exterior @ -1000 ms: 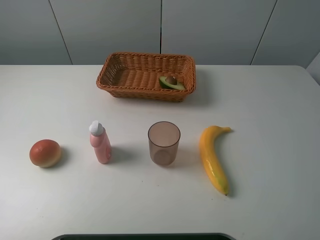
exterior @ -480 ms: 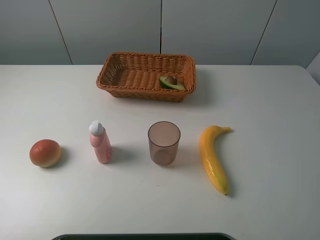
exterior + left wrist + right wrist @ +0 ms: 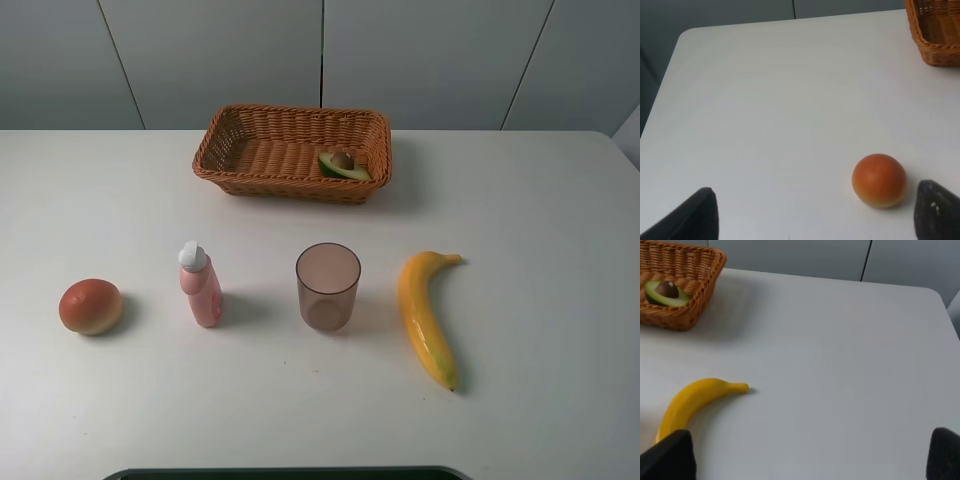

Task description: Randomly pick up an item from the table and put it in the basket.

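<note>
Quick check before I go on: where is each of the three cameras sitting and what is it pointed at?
Exterior high: mounted above, looking down the table toward the basket; no arm visible.
Left wrist: low over the table, facing the red-orange round fruit; open fingertips show.
Right wrist: low, facing the banana; fingertips show.
Shared: basket; right wrist and exterior both show the halved avocado inside.
</note>
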`<state>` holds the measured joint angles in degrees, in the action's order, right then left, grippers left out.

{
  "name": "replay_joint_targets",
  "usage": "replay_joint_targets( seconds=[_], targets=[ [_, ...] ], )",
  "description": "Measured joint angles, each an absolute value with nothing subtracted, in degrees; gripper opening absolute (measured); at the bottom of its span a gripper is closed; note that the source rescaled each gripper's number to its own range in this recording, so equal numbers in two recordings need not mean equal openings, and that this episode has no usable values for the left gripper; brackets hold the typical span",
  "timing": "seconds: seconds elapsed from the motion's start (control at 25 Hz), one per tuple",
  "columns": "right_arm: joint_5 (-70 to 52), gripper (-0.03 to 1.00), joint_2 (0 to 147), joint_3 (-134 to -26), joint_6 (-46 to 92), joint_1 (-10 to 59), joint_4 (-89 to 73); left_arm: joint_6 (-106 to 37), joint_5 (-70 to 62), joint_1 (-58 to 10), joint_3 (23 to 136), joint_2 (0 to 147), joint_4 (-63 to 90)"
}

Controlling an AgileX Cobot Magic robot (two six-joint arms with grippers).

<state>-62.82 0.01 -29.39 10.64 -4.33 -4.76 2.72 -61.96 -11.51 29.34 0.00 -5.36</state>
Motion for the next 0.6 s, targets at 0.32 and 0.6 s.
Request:
replay_joint_targets(
  seconds=[0.32, 0.6],
  targets=[
    [-62.82, 1.0, -0.07, -29.37, 9.95, -4.03, -3.8, 2.72, -61.96, -11.51, 29.34, 0.0, -5.36],
    [-62.82, 1.0, -0.07, -29.37, 9.85, -4.03, -3.8, 2.72, -61.96, -11.51, 29.34, 0.0, -5.36]
  ],
)
